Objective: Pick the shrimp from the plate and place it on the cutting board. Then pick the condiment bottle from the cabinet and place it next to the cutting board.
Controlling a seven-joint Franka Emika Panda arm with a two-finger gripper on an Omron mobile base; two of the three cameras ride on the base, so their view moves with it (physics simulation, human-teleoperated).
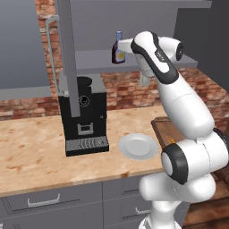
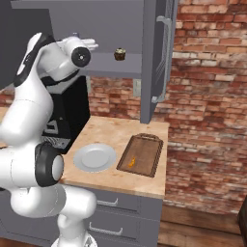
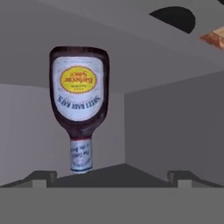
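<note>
The condiment bottle (image 1: 118, 50) stands on the grey shelf of the cabinet (image 1: 94, 60), dark with a yellow-white label and blue cap. My arm reaches up to it from the right. In the hand view, which is rolled over, the bottle (image 3: 79, 100) hangs cap-down ahead, left of centre. My gripper (image 3: 111, 177) is open, its fingertips (image 3: 41, 177) wide apart and short of the bottle. The shrimp (image 2: 132, 160) lies on the cutting board (image 2: 141, 154). The plate (image 2: 94, 157) beside it is bare.
A small brown cupcake (image 2: 119, 54) sits on the same shelf, right of the bottle. An open cabinet door (image 2: 154, 58) hangs over the board. A black coffee machine (image 1: 82, 112) stands on the counter left of the plate (image 1: 138, 146). Drawers run below.
</note>
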